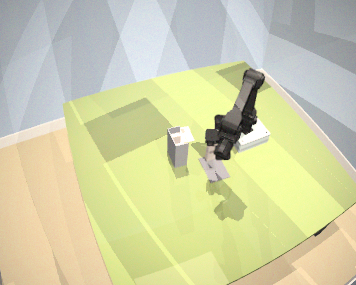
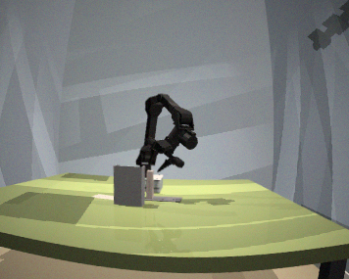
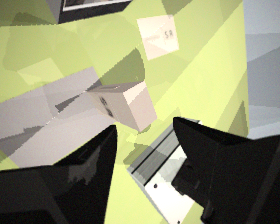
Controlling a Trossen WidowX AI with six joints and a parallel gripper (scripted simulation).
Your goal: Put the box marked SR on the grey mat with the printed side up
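Gripper [image 1: 215,147] [image 2: 165,165] [image 3: 144,125]: one, fingers parted, holding nothing. Box [image 1: 211,154] [image 2: 150,184] [image 3: 126,103]: one, upright on grey mat [image 1: 220,172] [image 2: 170,199] [image 3: 42,115], printed side facing sideways. Bin [image 1: 178,151] [image 2: 128,186] [image 3: 95,13]: one, grey, beside mat.

- the bin [image 3: 94,15] runs off the top edge, beyond the pincer [image 3: 146,126];
- the print on the upright box [image 3: 127,105], ahead of the pincer's fingertips, is too slanted and smudged to read;
- the pincer's two fingers are cut off below

A white case [image 1: 255,140] [image 2: 158,183] [image 3: 162,197] is lying near the end effector [image 1: 213,149] [image 2: 153,163] [image 3: 145,123]; pale walls [image 1: 143,26] [image 2: 170,40] [image 3: 262,75] are standing well beyond it.
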